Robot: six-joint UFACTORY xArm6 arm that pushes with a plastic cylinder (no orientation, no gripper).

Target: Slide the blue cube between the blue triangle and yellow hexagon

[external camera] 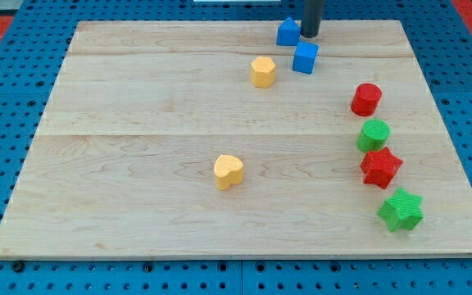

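Note:
The blue cube (306,57) sits near the board's top edge, right of centre. The blue triangle (288,32) lies just up and left of it, close to the top edge. The yellow hexagon (262,71) lies to the cube's left and slightly lower. My tip (311,34) is a dark rod standing just right of the blue triangle and directly above the blue cube, a small gap from each.
A yellow heart (229,172) lies at the board's lower middle. Down the right side stand a red cylinder (366,99), a green cylinder (374,134), a red star (380,167) and a green star (401,210). The wooden board (138,123) rests on a blue pegboard.

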